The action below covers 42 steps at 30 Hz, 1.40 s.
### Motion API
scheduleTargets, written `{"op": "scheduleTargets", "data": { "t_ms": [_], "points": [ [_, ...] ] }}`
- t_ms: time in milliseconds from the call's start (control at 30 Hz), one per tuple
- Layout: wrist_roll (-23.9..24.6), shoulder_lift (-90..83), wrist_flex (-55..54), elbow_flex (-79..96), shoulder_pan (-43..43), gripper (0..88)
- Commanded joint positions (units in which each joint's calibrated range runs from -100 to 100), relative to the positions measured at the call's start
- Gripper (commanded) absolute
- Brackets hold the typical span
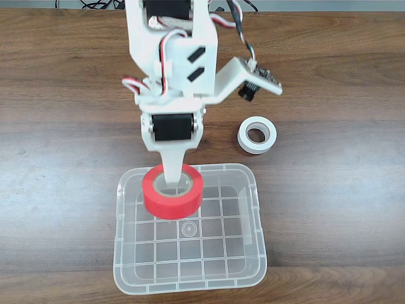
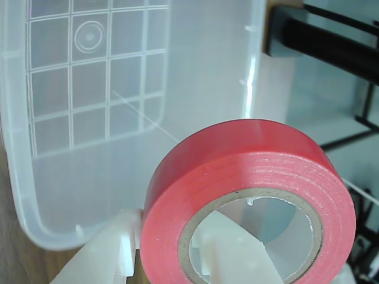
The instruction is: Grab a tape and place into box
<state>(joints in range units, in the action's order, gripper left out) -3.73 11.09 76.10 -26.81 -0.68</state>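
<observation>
In the wrist view the tape (image 2: pixel 251 183) sits nearest the lens — a bright red roll with a beige core, one white finger (image 2: pixel 237 260) showing through its hole and another (image 2: pixel 106 260) pressed against its outer wall at the lower left. The gripper (image 2: pixel 169 266) is closed down to the thickness of the roll's wall and has hold of it there. Beyond the roll lies the box (image 2: pixel 18 195), its grid-marked floor and pale rounded rim spreading up and to the left.

The fixed view shows the same hold from above: the gripper (image 1: pixel 171 180) points down into the tape (image 1: pixel 172 197), which hangs over the box (image 1: pixel 253 253) near its far wall, apparently above the floor rather than resting on it. A white roll (image 1: pixel 257 135) lies on the wooden table (image 1: pixel 63 126), outside the box and apart from it.

The risk seems to be in the release. The roll hangs close to the far rim, so if it clips that edge or lands on its curved side it could roll or bounce — possibly out of the bin. The inner finger might also snag the core as it lifts.
</observation>
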Motion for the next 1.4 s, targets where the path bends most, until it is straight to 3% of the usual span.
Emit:
{"op": "scheduleTargets", "data": {
  "t_ms": [0, 533, 767, 1200, 1367],
  "points": [
    [0.46, 8.14, -1.53, -11.78, 0.68, 5.6],
    [0.73, 28.33, -1.53, -22.21, 3.24, 5.9],
    [0.78, 30.02, -1.62, -22.21, 3.24, 16.0],
    [0.73, 29.37, -0.5, -27.82, 2.72, 15.6],
    [0.88, 27.36, 5.58, -36.75, 2.65, 15.1]
  ]
}}
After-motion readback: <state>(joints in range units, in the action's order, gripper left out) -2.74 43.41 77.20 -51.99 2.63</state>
